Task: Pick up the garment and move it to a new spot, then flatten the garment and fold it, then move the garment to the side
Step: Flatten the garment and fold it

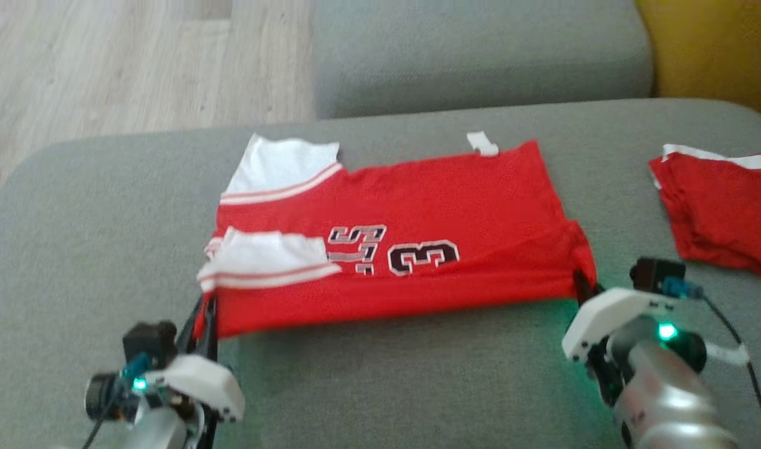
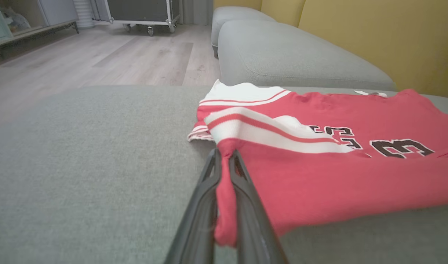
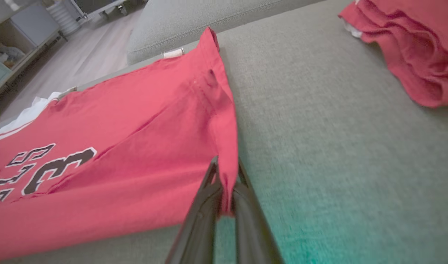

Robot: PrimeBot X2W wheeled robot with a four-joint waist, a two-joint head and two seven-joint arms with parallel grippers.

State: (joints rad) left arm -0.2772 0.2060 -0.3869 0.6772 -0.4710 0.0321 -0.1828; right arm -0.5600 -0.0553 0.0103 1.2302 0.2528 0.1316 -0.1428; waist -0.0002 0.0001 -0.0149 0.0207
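Observation:
The garment [image 1: 417,249] is a red jersey with white striped sleeves and black lettering, spread sideways on the grey sofa cushion [image 1: 75,249]. At its near left corner my left gripper [image 1: 207,318] is shut on the red fabric; the left wrist view shows the cloth pinched between the two dark fingers [image 2: 205,205] of that gripper [image 2: 224,156]. My right gripper [image 1: 583,284] is shut on the near right corner, and in the right wrist view the hem of the garment [image 3: 117,146] hangs between its fingers [image 3: 247,205] at the gripper [image 3: 225,165]. The near edge is lifted slightly off the cushion.
A second red garment [image 1: 723,212] lies folded at the right of the cushion. Behind stands another grey cushion [image 1: 480,56] with a yellow backrest [image 1: 717,50] at the far right. Wooden floor [image 1: 106,62] lies beyond the left edge.

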